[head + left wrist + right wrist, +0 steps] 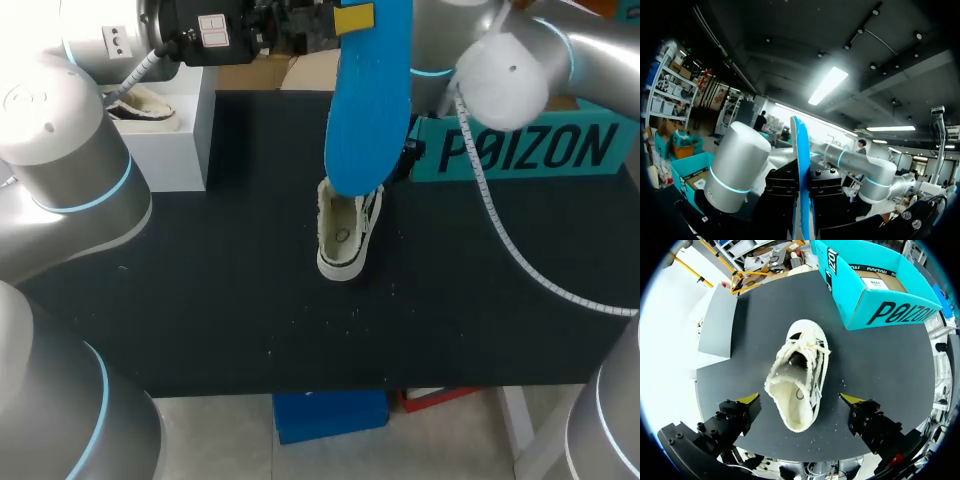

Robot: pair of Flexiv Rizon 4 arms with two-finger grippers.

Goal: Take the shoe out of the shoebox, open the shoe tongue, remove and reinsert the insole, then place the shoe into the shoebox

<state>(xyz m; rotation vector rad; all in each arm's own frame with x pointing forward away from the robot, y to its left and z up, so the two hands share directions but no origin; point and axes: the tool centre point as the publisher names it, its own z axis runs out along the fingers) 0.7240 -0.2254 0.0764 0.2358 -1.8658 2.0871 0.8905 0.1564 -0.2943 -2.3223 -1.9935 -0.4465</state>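
Above the shoe (pixel 796 390) near the lettered teal shoebox (pixel 890 310), right tool (pixel 801 400) hangs spread wide; left tool (pixel 801 195) clamps blue insole (pixel 368 100)

The left tool (pixel 801 197) is raised, its fingers clamped on the insole (pixel 799 150) from both sides. The right tool (pixel 800 400) points straight down, fingers spread wide apart.

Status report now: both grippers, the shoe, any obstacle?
Left gripper shut on blue insole, held high. Right gripper open above shoe. Shoe on table, opening unobstructed.
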